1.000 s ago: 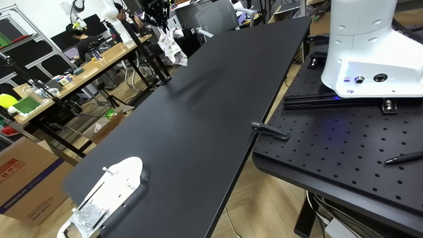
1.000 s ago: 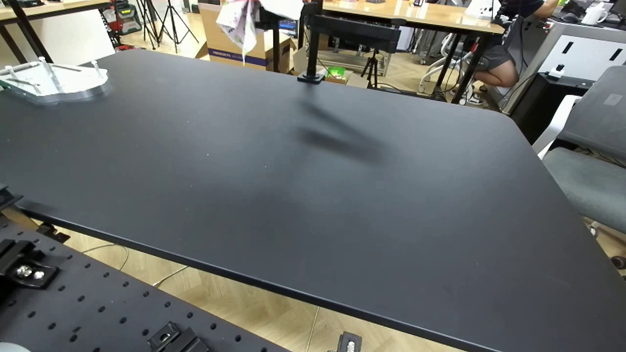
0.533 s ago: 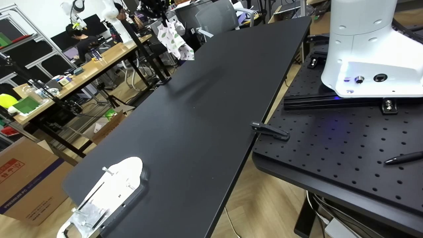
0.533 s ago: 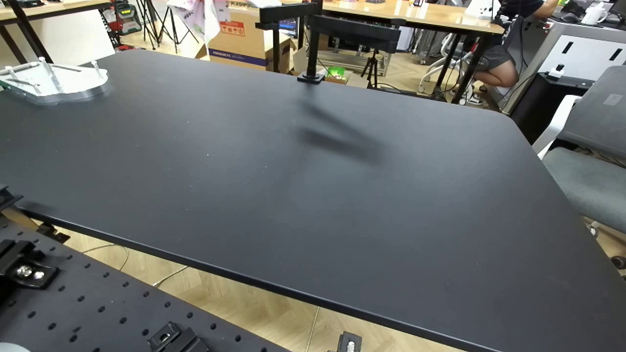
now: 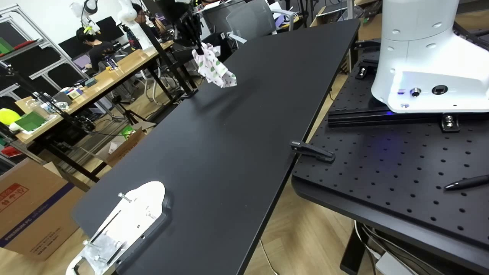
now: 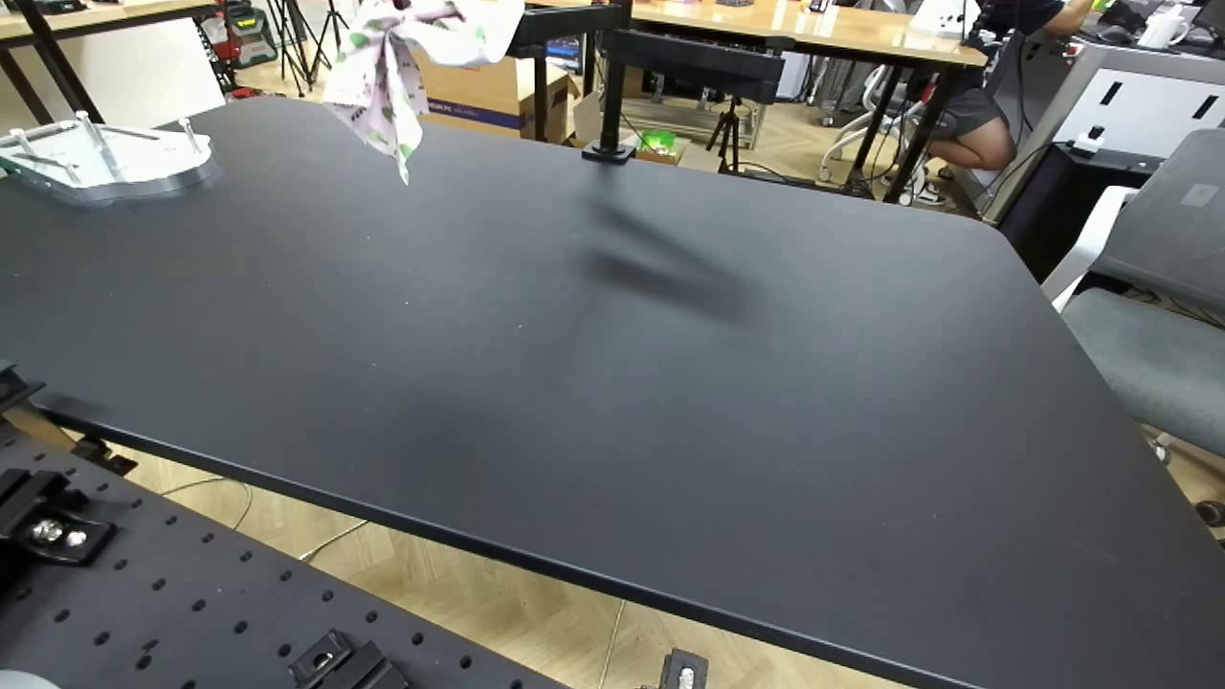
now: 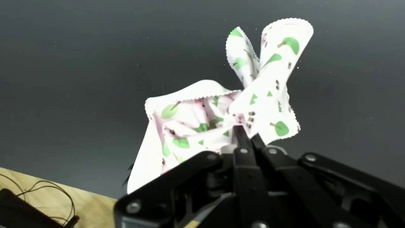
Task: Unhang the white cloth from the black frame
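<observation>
The white cloth [image 5: 216, 70] with green leaf prints hangs in the air from my gripper [image 5: 200, 50], above the table's far edge. The cloth also shows in an exterior view [image 6: 378, 96], left of the black frame [image 6: 614, 96] and apart from its pole. In the wrist view the cloth [image 7: 275, 104] spreads bunched beneath the fingertips of the gripper [image 7: 248, 131], with the table behind it. The two fingers are nearly together and pinch the cloth. The black frame's pole [image 5: 166, 57] stands clamped at the table edge.
The black table [image 6: 612, 383] lies below. A white plate fixture with pegs [image 5: 131, 214] sits at one end; it also shows in an exterior view [image 6: 105, 158]. A grey chair [image 6: 1158, 277] stands at the other end. A black clamp [image 5: 312, 151] sits at the near edge.
The cloth and gripper have moved away from the black frame, leftward in an exterior view, then lower and in over the table. The frame has stayed put.
</observation>
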You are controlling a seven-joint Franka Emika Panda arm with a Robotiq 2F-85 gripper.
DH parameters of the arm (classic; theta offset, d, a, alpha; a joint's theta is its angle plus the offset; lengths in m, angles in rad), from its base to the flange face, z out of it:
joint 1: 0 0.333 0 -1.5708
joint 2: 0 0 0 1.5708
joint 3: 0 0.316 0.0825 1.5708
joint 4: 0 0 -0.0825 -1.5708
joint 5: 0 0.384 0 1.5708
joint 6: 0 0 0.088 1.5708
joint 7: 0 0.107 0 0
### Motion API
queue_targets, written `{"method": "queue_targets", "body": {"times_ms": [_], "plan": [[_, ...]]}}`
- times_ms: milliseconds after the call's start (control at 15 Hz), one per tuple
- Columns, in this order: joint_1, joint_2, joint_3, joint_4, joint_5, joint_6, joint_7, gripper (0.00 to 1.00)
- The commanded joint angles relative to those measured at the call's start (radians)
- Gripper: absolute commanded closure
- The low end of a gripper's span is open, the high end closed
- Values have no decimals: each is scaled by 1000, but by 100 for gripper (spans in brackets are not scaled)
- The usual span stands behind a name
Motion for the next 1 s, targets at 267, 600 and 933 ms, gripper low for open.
{"method": "queue_targets", "body": {"times_ms": [267, 600, 933], "plan": [[43, 123, 25, -23, -28, 87, -164, 99], [66, 163, 35, -9, -29, 78, -225, 72], [62, 162, 34, -10, -21, 74, -259, 45]]}}
